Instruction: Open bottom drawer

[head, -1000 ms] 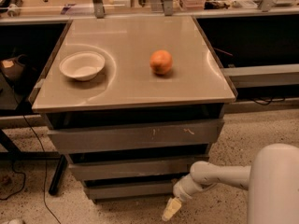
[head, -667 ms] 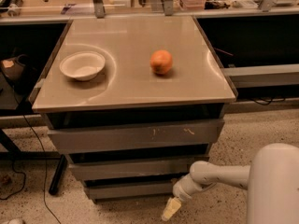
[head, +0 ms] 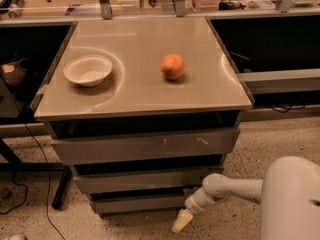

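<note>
The bottom drawer (head: pixel 140 203) is the narrowest grey front, lowest of three under the tabletop, and it looks closed. The middle drawer front (head: pixel 145 180) and the widest top front with pale scratches (head: pixel 142 146) sit above it. My gripper (head: pixel 182 220) hangs at the end of the white arm (head: pixel 225 188), low near the floor, in front of the bottom drawer's right part. Its pale tip points down toward the floor.
On the tabletop (head: pixel 140 91) sit a white bowl (head: pixel 88 70) and an orange (head: pixel 172 66). A dark table leg (head: pixel 60 189) and cables (head: pixel 30 149) lie at the left. My white body (head: pixel 292 199) fills the lower right. Speckled floor surrounds the cabinet.
</note>
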`<state>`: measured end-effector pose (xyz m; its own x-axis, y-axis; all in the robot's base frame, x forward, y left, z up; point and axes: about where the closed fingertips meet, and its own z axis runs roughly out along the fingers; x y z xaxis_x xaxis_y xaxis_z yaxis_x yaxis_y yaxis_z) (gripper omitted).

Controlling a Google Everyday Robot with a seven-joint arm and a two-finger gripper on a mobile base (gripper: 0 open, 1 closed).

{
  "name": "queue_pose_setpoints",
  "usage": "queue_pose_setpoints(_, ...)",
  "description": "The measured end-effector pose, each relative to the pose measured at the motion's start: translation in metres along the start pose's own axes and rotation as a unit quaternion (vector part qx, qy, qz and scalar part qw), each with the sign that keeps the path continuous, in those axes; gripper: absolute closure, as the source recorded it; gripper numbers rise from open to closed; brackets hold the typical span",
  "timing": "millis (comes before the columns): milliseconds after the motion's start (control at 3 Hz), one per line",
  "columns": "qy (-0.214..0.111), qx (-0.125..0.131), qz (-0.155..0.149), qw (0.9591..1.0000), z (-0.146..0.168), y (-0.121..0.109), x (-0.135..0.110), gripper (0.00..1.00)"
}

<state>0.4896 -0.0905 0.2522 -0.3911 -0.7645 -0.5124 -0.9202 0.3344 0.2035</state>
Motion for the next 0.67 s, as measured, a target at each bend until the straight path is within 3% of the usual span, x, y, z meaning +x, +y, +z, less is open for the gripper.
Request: queue_pose_setpoints(667,0.002,0.024,0.009,0.9997,0.021,-0.027,0.023,0.0)
